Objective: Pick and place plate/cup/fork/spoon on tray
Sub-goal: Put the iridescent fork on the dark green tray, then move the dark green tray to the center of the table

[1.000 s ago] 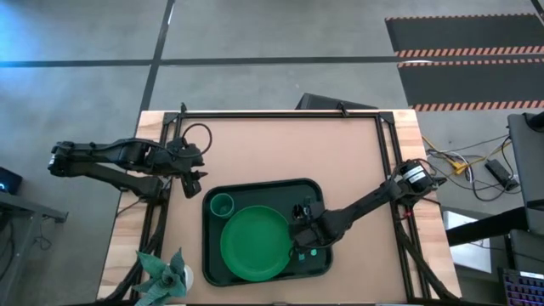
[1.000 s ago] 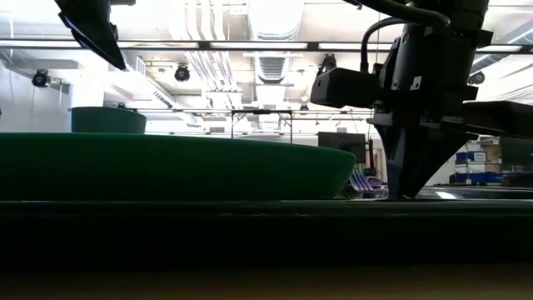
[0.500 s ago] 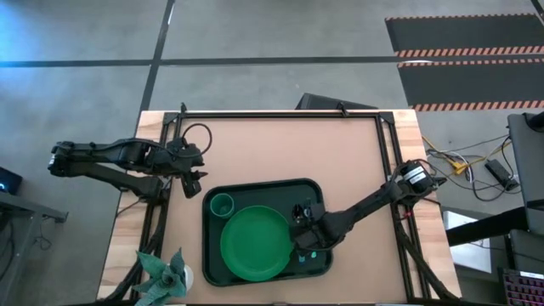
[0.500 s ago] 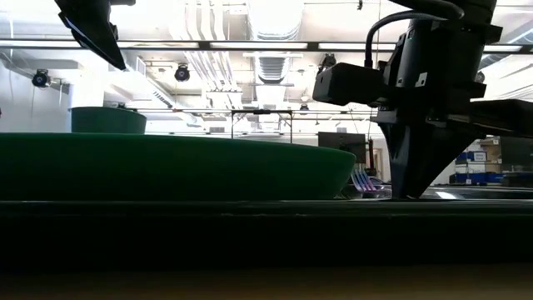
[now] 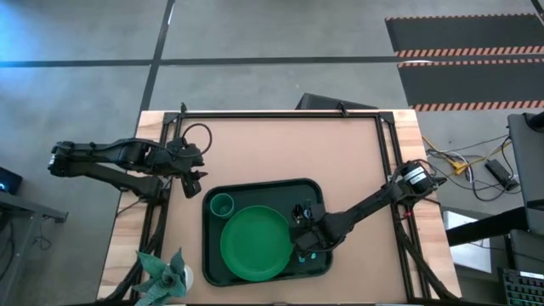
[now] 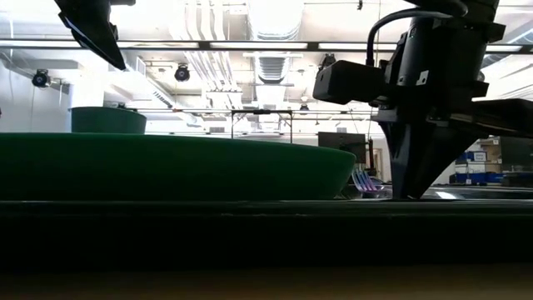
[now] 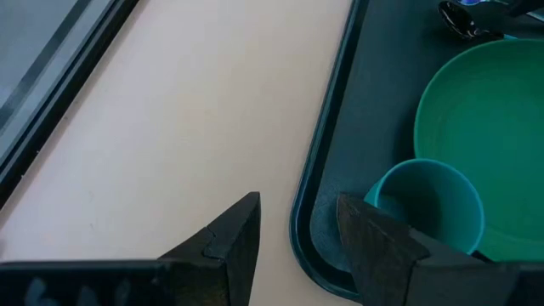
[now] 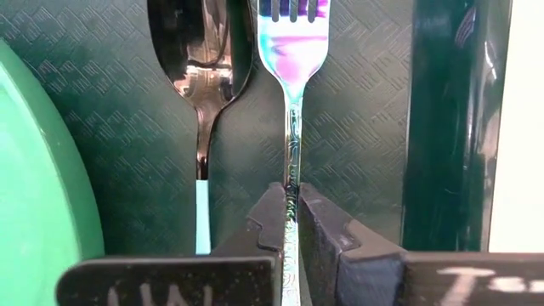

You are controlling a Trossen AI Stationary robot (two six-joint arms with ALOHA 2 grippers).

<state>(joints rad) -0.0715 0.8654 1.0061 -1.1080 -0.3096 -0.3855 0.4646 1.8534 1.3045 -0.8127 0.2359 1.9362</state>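
The dark green tray [image 5: 316,189] holds the bright green plate [image 5: 253,243] and the small green cup [image 5: 222,204] at its far left corner. The spoon [image 8: 204,68] lies on the tray floor between plate and fork. My right gripper [image 8: 290,223] is low over the tray's right part, shut on the fork [image 8: 291,51], which lies parallel to the spoon. My left gripper [image 7: 297,225] is open and empty above the table, just left of the tray's far left corner [image 7: 310,229]. My right gripper pinches the fork's thin patterned handle, well behind the tines, between its two fingers. The fingers [image 6: 412,179] come from above, pointing down, one on either side of the handle. The tines [image 6: 364,180] show just above the tray's rim; the handle is hidden under the gripper.
A small potted plant [image 5: 166,274] stands at the table's near left corner. Black frame rails [image 5: 280,113] run along the far, left and right sides of the table. Bare tabletop [image 5: 280,149] lies beyond the tray.
My right gripper has edged a little toward the table's right edge, staying low over the tray and shut on the fork. The fork's tines stay where they were.
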